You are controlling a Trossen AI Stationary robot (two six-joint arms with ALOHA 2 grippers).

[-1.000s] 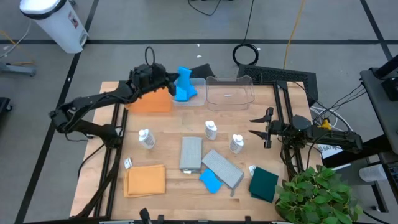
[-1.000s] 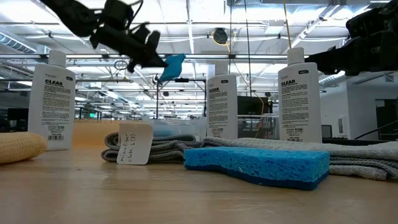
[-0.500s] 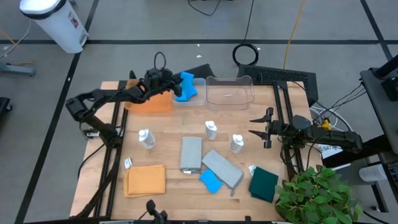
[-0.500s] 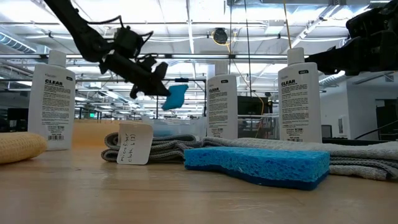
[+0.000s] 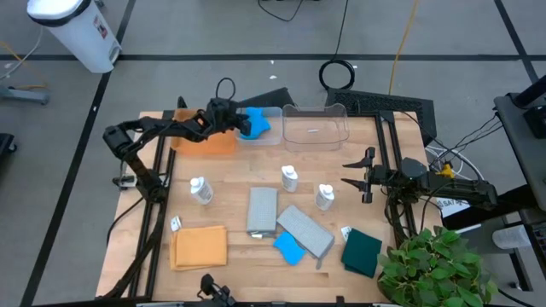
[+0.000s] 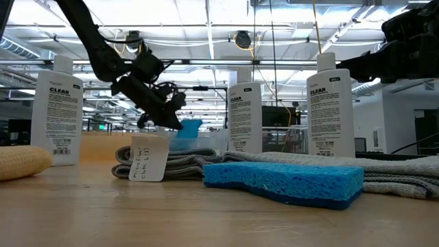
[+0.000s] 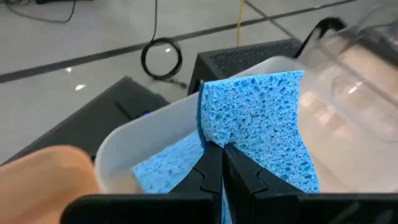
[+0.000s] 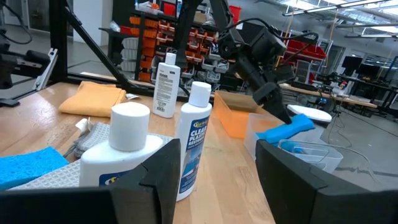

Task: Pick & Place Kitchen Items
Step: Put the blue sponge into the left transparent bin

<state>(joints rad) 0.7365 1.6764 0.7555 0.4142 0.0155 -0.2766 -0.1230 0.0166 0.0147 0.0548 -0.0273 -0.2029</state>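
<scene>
L fingers point(image 7: 222, 163) w/ sponge point(image 7: 258, 118) in bin point(image 7: 134, 140)

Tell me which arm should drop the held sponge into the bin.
Left. The left gripper is shut on the sponge and sits right at the clear bin, where another sponge lies. The right gripper is open, off at the table's right side.

Grey floor point(image 5: 213, 34) with dark lines, white bin point(image 5: 75, 30), perhaps shelving point(image 8: 186, 31) behind.
</scene>
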